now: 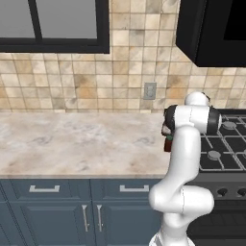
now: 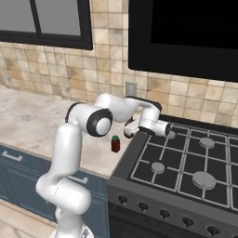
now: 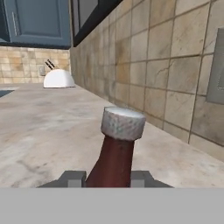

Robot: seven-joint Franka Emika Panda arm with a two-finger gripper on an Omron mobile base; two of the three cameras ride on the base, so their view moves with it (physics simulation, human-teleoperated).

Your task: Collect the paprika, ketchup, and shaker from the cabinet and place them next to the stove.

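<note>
Ketchup (image 3: 114, 153) sits pinched in your pincer (image 3: 107, 178), hovering low over the bench (image 1: 72, 139) just beside the stove (image 2: 186, 158). Paprika (image 2: 115, 144) already stands there, so set it down alongside.

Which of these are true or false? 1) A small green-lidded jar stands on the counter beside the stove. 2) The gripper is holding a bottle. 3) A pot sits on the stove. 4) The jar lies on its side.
1) True: the jar stands on the counter, left of the stove.
2) True: the gripper is closed around a dark red bottle.
3) False: the burners are bare.
4) False: the jar stands upright.
</note>
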